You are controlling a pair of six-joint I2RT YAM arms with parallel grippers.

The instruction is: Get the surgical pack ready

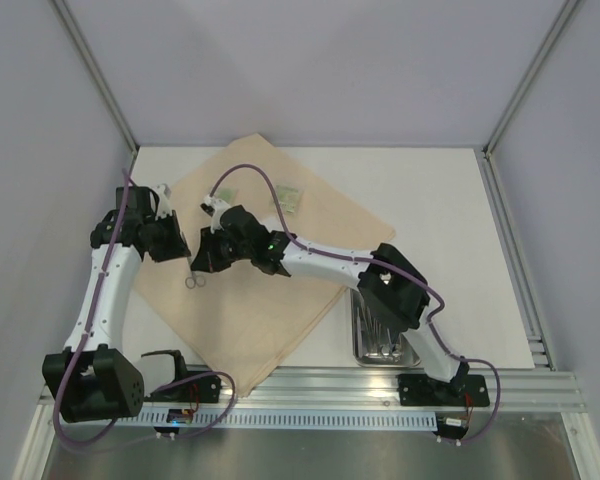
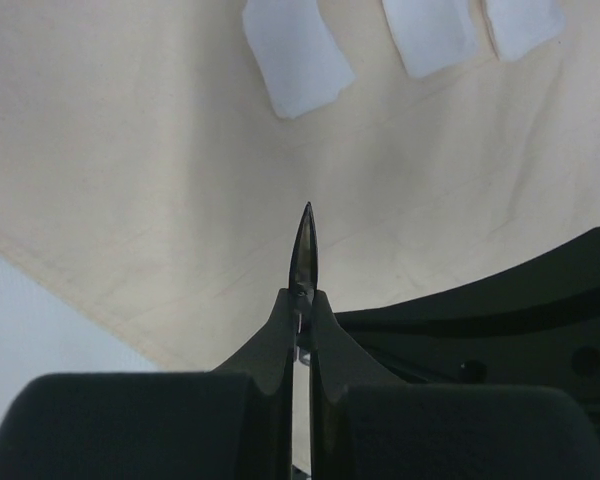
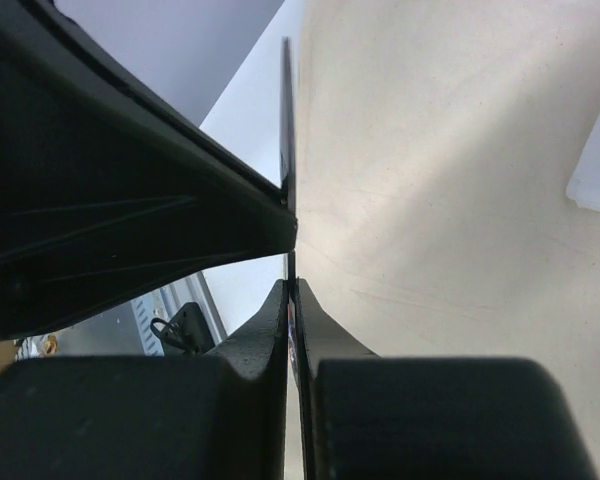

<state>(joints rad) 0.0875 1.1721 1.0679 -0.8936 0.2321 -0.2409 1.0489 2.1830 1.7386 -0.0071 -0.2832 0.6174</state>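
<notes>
Matte tan cloth bears rectangular white pads.

The cloth sheet is lying on the worktop, covering its left and middle. The tray is sitting at the front, just right of the sheet. Packets are lying on the sheet's far part — one nearer its left side, the pads in a row. Above the sheet, the left gripper and right gripper are sitting tip to tip, both clamping the scissors.
</notes>
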